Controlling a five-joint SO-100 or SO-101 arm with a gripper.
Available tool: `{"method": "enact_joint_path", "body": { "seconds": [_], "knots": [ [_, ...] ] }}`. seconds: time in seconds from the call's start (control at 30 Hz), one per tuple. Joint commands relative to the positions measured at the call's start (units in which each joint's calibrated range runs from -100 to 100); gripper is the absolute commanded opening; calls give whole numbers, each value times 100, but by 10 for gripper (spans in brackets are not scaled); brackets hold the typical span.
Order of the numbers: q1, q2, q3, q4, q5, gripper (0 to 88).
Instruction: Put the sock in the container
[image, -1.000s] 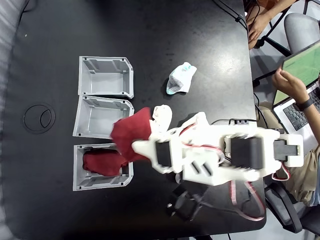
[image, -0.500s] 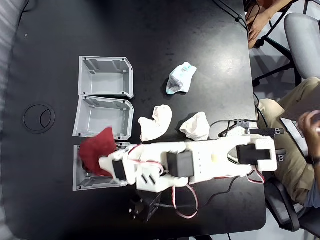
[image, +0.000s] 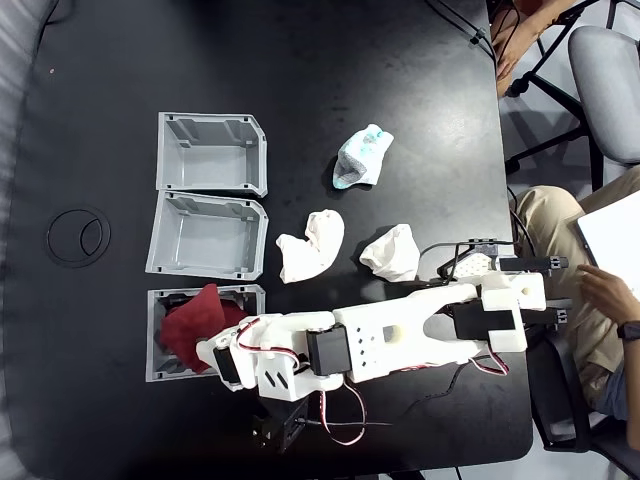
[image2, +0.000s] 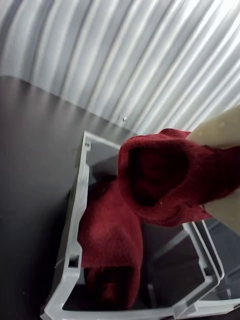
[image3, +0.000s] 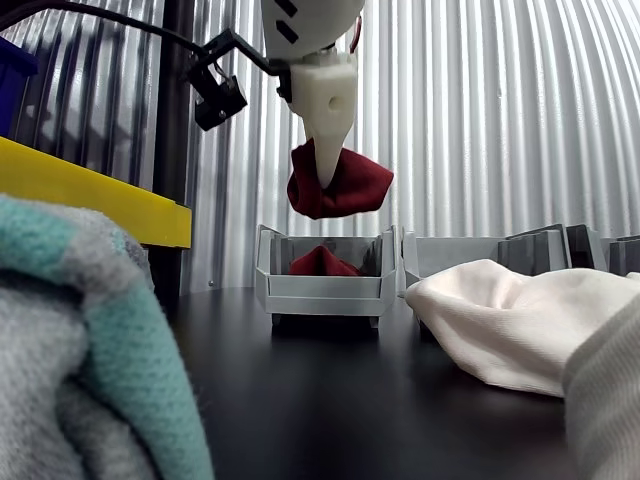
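Your gripper (image3: 328, 165) pinches the sock (image3: 340, 183) shut between its jaws, holding it in the air directly above the container (image3: 322, 280), where a second red sock (image2: 110, 240) already lies; beside the container, two matching bins (image: 205, 235) sit on the bench (image: 330, 80)

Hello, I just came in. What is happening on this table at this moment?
A white robot arm's gripper holds a small dark red sock in the air, directly above the grey bin nearest the arm. That bin already contains another red sock. The two neighbouring bins look empty, and three light-coloured socks lie on the black table.
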Motion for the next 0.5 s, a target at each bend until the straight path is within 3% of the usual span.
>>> {"method": "enact_joint_path", "body": {
  "seconds": [0.0,0.3,0.47],
  "knots": [
    [3,-78,-238,-110,-42,18],
    [-52,-153,-157,86,-47,301],
    [-52,-170,-229,317,-47,360]
  ]
}}
